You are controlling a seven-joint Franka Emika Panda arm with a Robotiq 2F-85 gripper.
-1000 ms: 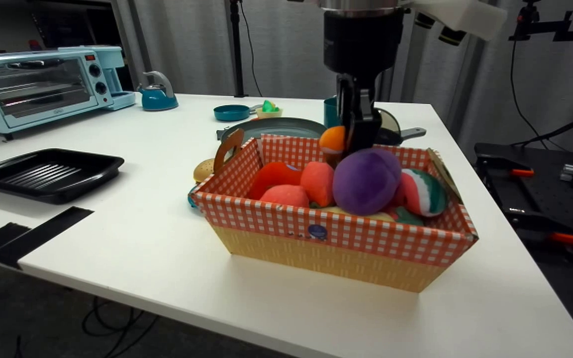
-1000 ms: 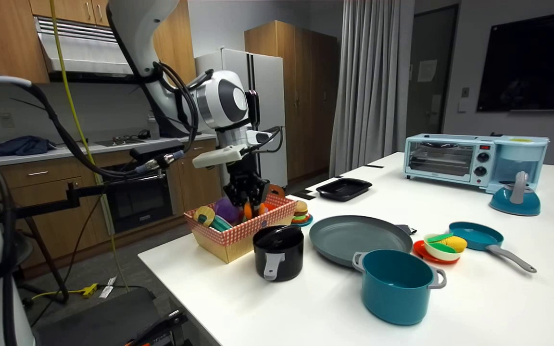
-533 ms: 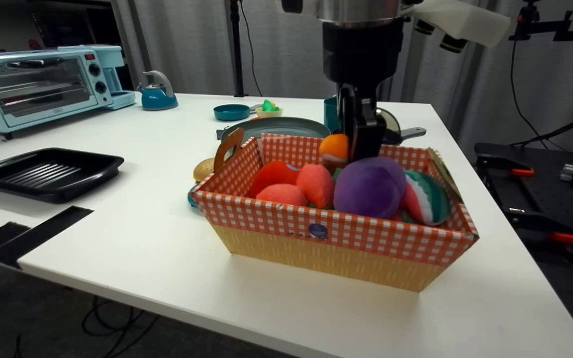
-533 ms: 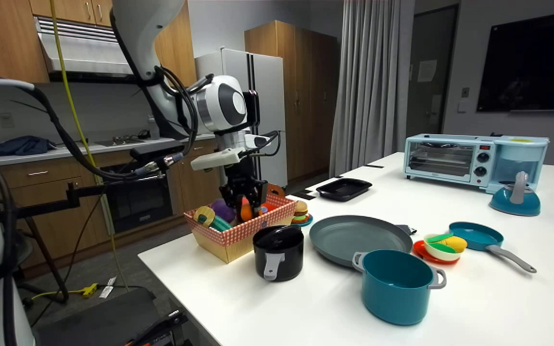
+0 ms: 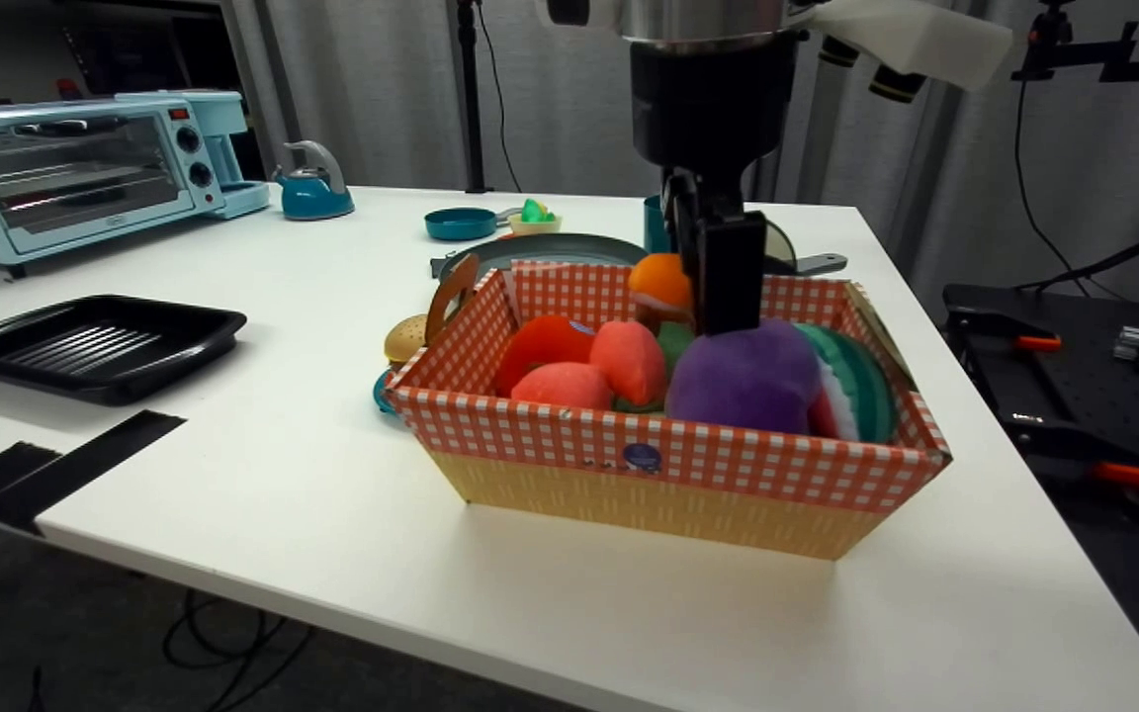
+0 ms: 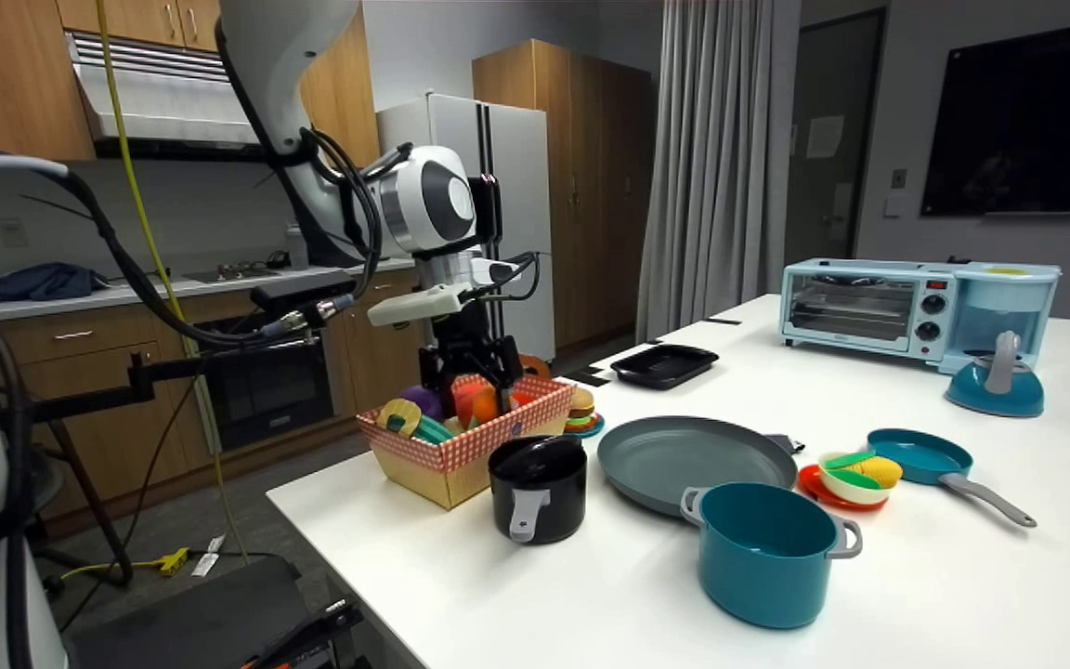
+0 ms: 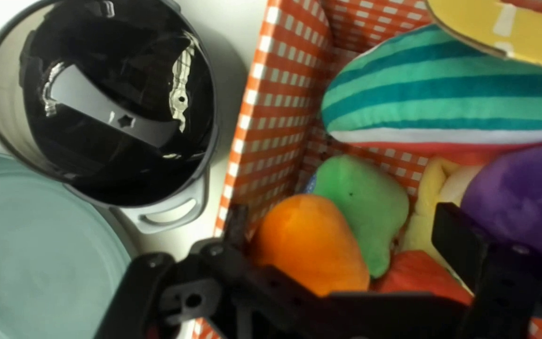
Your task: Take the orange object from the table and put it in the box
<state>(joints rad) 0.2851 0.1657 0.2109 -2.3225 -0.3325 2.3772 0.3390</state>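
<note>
The gripper (image 7: 343,219) hangs down in the checkered basket (image 5: 649,494), its two fingers (image 7: 457,245) spread wide apart. Between them I can see the orange ball (image 7: 311,240), in the basket close to its wall. A purple plush ball (image 7: 530,197) and watermelon plush (image 7: 431,94) share the basket; a black pot (image 6: 565,497) stands just outside.

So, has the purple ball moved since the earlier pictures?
Yes. Judged against the black tray, which stays in place, the purple ball has shifted rightward and a little lower in an exterior view.

Rounded orange toy (image 7: 311,240) near one long wall inside the red-checked tan box (image 5: 668,504).
</note>
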